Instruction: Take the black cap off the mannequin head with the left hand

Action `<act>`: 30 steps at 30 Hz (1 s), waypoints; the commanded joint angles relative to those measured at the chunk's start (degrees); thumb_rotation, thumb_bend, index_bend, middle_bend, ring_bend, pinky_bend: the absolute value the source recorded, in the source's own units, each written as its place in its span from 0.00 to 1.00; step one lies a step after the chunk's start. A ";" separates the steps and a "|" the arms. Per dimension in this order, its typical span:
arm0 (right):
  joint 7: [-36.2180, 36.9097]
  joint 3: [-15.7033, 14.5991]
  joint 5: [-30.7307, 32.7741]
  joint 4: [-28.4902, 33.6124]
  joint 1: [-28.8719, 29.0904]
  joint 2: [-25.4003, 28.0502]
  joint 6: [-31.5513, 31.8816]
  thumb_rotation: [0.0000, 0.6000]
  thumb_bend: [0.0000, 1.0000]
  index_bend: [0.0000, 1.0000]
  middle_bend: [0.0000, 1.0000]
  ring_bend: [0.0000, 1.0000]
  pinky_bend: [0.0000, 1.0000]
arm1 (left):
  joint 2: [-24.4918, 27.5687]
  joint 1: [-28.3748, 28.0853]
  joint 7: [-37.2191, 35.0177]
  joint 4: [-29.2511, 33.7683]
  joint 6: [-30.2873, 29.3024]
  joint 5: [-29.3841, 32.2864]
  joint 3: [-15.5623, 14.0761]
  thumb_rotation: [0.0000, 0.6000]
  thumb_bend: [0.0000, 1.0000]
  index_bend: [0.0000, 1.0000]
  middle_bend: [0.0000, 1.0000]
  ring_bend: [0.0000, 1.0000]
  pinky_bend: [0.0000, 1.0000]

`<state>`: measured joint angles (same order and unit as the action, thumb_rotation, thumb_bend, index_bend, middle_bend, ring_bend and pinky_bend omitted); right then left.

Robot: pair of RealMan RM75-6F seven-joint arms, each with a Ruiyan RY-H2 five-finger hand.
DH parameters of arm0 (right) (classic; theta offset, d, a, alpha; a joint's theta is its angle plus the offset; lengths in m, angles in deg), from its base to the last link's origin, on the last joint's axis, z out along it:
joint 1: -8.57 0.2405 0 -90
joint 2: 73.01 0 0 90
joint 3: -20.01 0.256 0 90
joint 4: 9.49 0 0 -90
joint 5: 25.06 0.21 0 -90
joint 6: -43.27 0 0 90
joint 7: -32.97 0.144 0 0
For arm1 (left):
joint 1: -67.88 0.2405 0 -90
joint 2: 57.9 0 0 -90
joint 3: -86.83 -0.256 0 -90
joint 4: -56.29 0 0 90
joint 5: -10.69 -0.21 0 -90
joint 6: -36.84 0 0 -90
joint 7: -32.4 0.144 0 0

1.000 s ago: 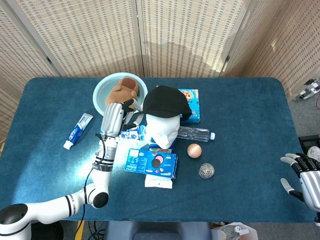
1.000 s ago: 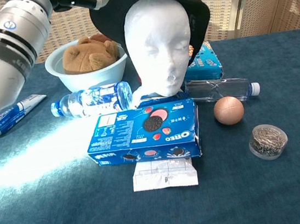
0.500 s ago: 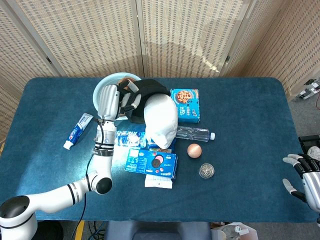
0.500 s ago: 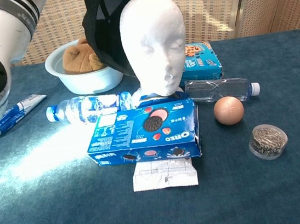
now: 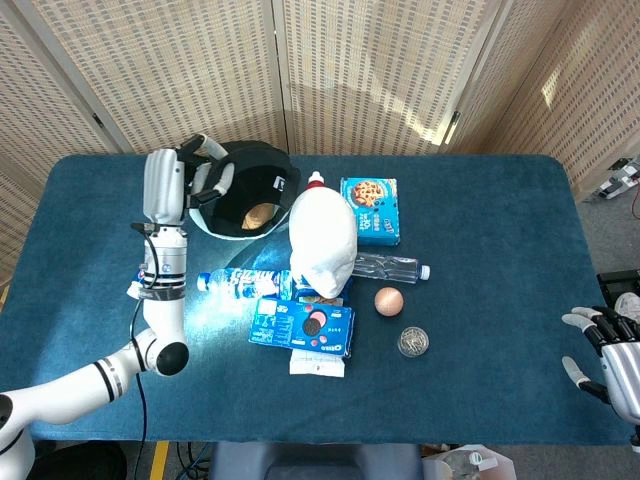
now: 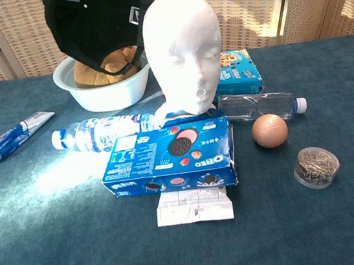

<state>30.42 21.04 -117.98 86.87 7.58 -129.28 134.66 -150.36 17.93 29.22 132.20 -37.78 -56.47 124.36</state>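
The black cap (image 5: 253,186) (image 6: 99,25) hangs in the air to the left of the white mannequin head (image 5: 322,240) (image 6: 185,46), over the pale blue bowl (image 6: 105,93). My left hand (image 5: 196,170) grips the cap's left edge, raised above the table's back left. The mannequin head stands bare behind the Oreo box (image 5: 302,326) (image 6: 170,156). My right hand (image 5: 610,360) rests at the table's right edge, fingers apart and holding nothing.
A plush toy (image 6: 110,64) lies in the bowl. A toothpaste tube (image 6: 11,137), water bottles (image 6: 98,131) (image 6: 259,104), cookie box (image 5: 371,209), brown ball (image 6: 269,131), scrubber tin (image 6: 316,167) and white packet (image 6: 194,207) surround the head.
My left hand lifted the cap off the mannequin head and carried it left and back over the bowl. The head now stands bare. The right hand stayed put.
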 commanded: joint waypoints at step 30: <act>-2.47 -0.21 -0.70 2.07 0.54 0.10 -0.61 1.00 0.29 0.33 0.28 0.19 0.29 | 8.91 14.06 -12.17 -9.29 -2.87 -11.44 -18.52 1.00 0.30 0.62 1.00 1.00 1.00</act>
<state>27.97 20.83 -118.68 88.92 8.13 -129.21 134.04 -141.05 31.75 17.54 123.90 -40.88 -67.10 106.80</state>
